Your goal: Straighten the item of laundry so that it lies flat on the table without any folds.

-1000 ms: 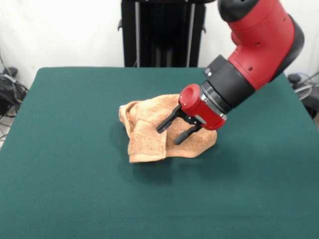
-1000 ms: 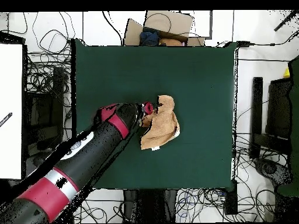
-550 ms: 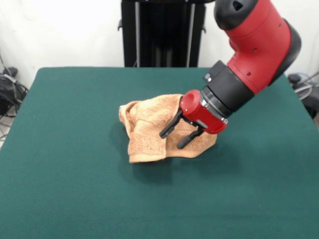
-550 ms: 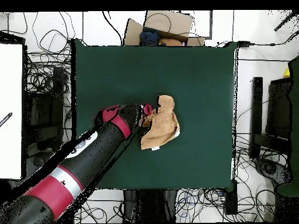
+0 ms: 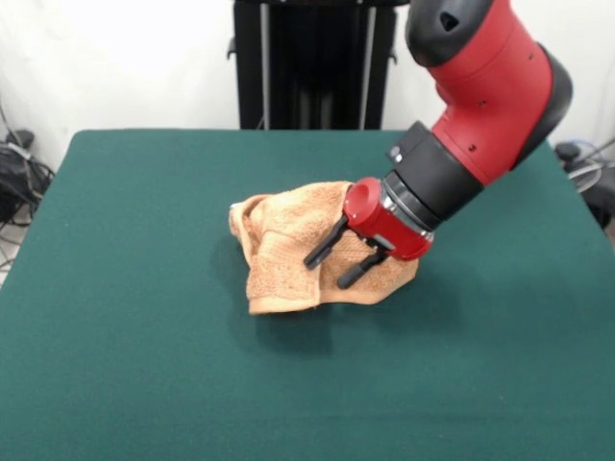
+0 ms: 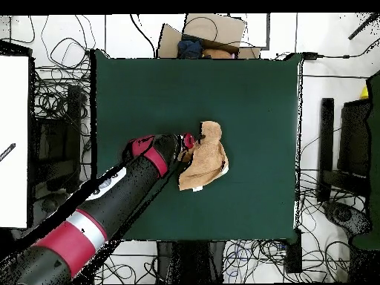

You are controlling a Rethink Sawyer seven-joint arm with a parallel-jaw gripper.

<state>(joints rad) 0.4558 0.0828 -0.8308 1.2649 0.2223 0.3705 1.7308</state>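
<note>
A: Towel (image 5: pixel 293 252) first: where does it sit, and in what state?

B: The orange-tan terry hand towel lies bunched near the middle of the green surface (image 5: pixel 135 375), with a thick fold doubled over along one side and a rumpled hump beside it. From overhead the towel (image 6: pixel 205 157) reads as a lumpy, uneven patch with a small white tag at its edge nearest the robot's base. It is far from flat.

A: And the tool?

B: The tool (image 5: pixel 333 257) hangs tilted over the hump, its two black fingers (image 5: pixel 324 242) spread apart with nothing between them. Whether the tips touch the cloth cannot be told.

A: What could go wrong from here?

B: Probably a pinch through several layers at once. The fingers point at the thick part of the heap, so closing there could catch stacked cloth, and a pull would then drag the whole bundle instead of opening the fold. A shallow nip on loose terry might also slip free halfway. And the felt-like top may grip the pile, so a dragged edge could roll under and make a new crease.

A: Is there room?

B: Plenty. The surface is bare on every side of the towel, and its edges are well apart from the cloth. Beyond it lie tangled cables (image 6: pixel 56 96) and a cardboard box (image 6: pixel 202 37).
</note>
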